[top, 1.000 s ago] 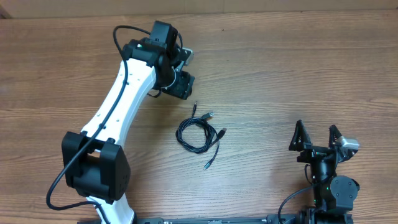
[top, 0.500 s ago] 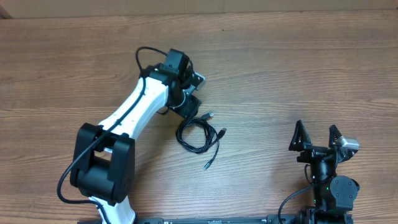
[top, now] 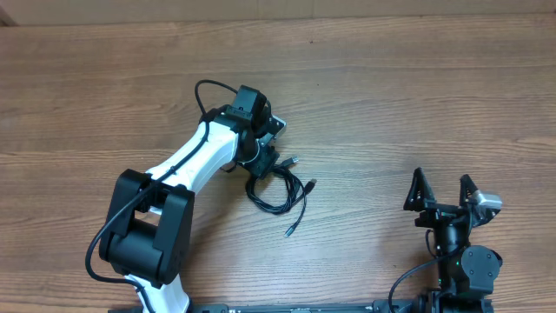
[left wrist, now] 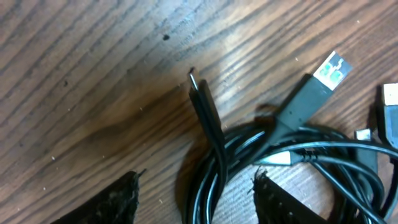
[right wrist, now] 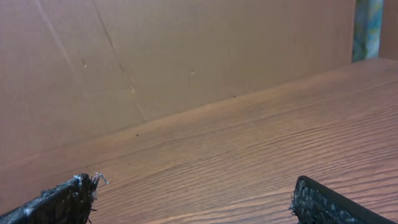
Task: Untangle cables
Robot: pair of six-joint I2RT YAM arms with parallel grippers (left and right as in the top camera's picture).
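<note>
Since half a second ago the left arm [top: 187, 161] has swung a little further right and nearer, bringing the left gripper [top: 263, 164] down onto the far-left edge of the cables [top: 280, 189]; the right arm has not shifted.

The wooden table [top: 391, 87] lies bare on all sides of the coil, with wide open room to the right, far and near of it. The right gripper [top: 443, 193] stands well apart at the near right.

In the left wrist view the left gripper [left wrist: 196, 202] is spread open. Its two dark fingertips [left wrist: 118, 199] stand on either side of the black cable bundle [left wrist: 273, 134], which runs between them. Whether either pad touches the cord cannot be told. A silver-tipped USB plug [left wrist: 328, 67] and a thinner small plug [left wrist: 198, 87] point away from the fingers and rest on the table [left wrist: 93, 62].

The right gripper [right wrist: 196, 205] is open wide and holds nothing, with only table [right wrist: 249, 155] and a brown cardboard wall [right wrist: 155, 62] ahead of it.

From overhead the left fingers are hidden under the wrist. One loose plug end [top: 291, 230] trails nearest. In the wrist view the coil is cut off at the right and bottom edges
</note>
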